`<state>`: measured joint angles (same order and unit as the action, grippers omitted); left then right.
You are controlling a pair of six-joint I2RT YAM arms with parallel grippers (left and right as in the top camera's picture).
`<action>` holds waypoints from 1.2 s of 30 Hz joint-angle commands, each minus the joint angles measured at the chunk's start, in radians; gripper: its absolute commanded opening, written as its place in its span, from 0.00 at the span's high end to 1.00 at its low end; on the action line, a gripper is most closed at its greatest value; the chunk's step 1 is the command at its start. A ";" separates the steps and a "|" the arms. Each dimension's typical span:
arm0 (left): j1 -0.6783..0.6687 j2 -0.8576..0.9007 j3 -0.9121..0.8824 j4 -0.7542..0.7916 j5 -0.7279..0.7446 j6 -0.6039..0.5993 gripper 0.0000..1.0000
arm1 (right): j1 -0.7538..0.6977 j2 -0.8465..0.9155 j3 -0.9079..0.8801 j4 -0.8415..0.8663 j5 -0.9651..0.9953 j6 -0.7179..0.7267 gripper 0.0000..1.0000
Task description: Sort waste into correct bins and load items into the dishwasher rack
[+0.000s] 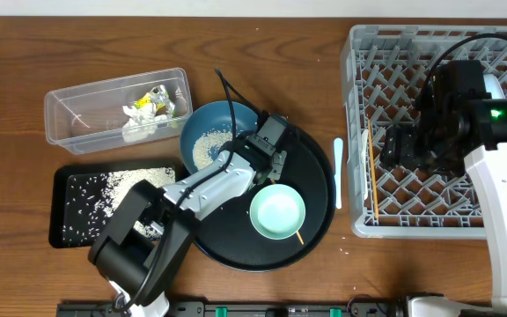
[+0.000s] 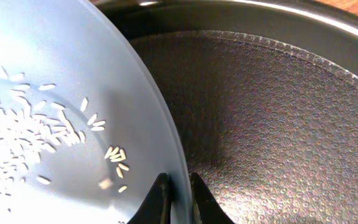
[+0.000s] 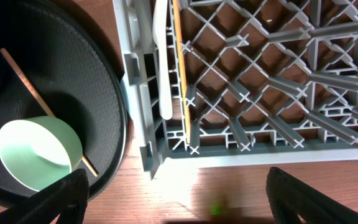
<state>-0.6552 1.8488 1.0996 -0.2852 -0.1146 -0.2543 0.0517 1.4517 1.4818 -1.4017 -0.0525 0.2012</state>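
Note:
A large dark blue bowl (image 1: 214, 132) with white rice grains (image 1: 208, 148) in it rests on the left edge of the round black tray (image 1: 317, 172). My left gripper (image 1: 255, 141) is shut on the bowl's right rim. In the left wrist view the two dark fingers (image 2: 160, 199) pinch the thin blue wall, one inside and one outside, with rice (image 2: 17, 137) in the bowl (image 2: 55, 74). My right gripper (image 1: 393, 148) hangs open and empty over the grey dishwasher rack (image 1: 438, 220). Its fingertips (image 3: 61, 199) stand wide apart.
A pale green bowl (image 1: 277, 211) sits on the round tray over a chopstick (image 1: 299, 236). A white knife (image 1: 338, 172) lies between the tray and the rack. Another chopstick (image 1: 372, 167) lies in the rack. The clear tub (image 1: 77, 101) holds napkins and a wrapper. Rice covers the flat black tray (image 1: 69, 189).

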 commanded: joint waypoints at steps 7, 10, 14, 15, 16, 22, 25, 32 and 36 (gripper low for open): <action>0.000 -0.152 0.004 -0.043 0.070 -0.010 0.94 | -0.006 -0.012 0.001 0.000 0.004 0.000 0.13; -0.005 -0.212 0.004 -0.085 0.073 -0.013 0.94 | -0.006 -0.012 0.001 -0.001 0.004 0.000 0.13; -0.002 -0.282 0.004 -0.156 0.073 -0.057 0.94 | -0.006 -0.012 0.001 -0.002 0.004 0.000 0.13; -0.002 -0.299 0.004 -0.175 0.073 -0.062 0.94 | -0.006 -0.012 0.001 -0.003 0.004 -0.001 0.14; -0.002 -0.318 0.004 -0.194 0.073 -0.062 0.94 | -0.006 -0.012 0.001 -0.003 0.004 -0.001 0.13; 0.004 -0.422 0.004 -0.298 0.072 -0.086 0.94 | -0.006 -0.012 0.001 -0.004 0.005 -0.001 0.13; 0.032 -0.476 0.004 -0.353 0.069 -0.109 0.94 | -0.007 -0.012 0.001 -0.005 0.005 -0.001 0.13; 0.172 -0.566 0.004 -0.450 0.100 -0.186 0.94 | -0.007 -0.012 0.001 -0.006 0.026 0.000 0.13; 0.274 -0.581 0.004 -0.463 0.212 -0.185 0.94 | -0.007 -0.012 0.001 -0.008 0.026 0.000 0.13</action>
<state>-0.4374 1.2858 1.0992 -0.7414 0.0177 -0.4225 0.0517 1.4517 1.4818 -1.4082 -0.0437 0.2016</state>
